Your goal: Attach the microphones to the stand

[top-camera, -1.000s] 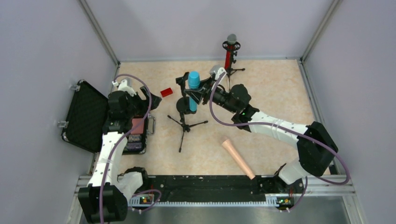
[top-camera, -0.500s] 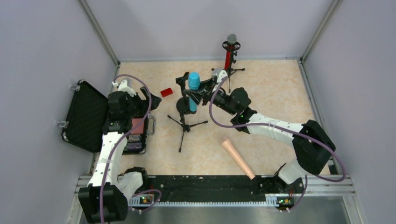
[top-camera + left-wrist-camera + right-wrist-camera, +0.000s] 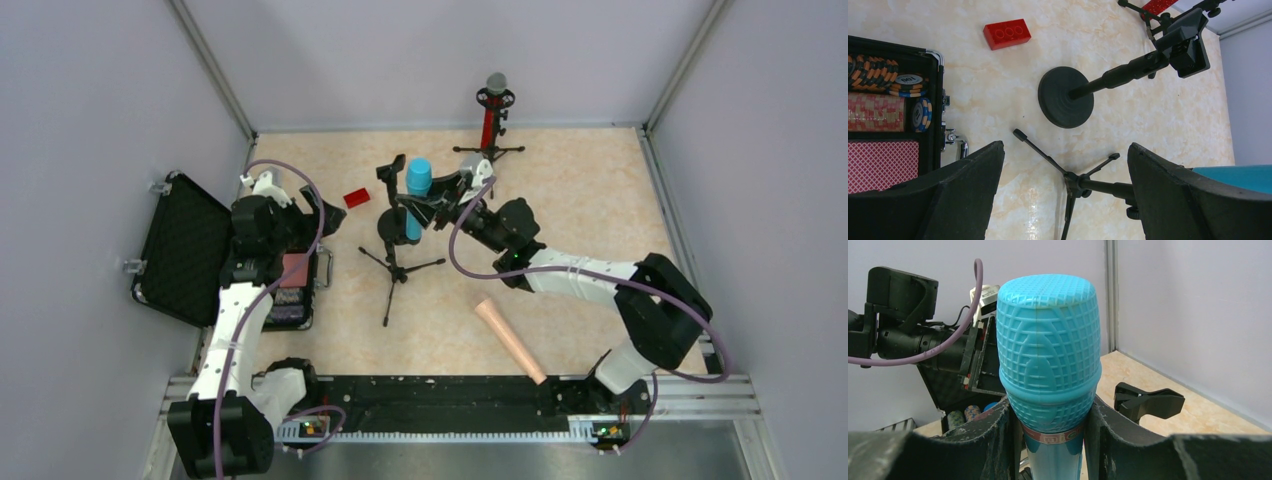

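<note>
My right gripper is shut on the cyan-blue microphone and holds it upright over the black tripod stand. In the right wrist view my fingers clamp the cyan-blue microphone just below its head. I cannot tell whether it sits in that stand's clip. The red microphone stands in a stand at the back. The peach-pink microphone lies on the table, front right. My left gripper is open and empty, left of the tripod stand.
A round-base stand with an empty black clip stands beside the tripod; the clip also shows in the right wrist view. A small red block lies to its left. An open black case of poker chips sits at the left.
My right arm has shifted a little to the left, and the cyan-blue microphone's head has moved slightly nearer. The left arm has not moved.
</note>
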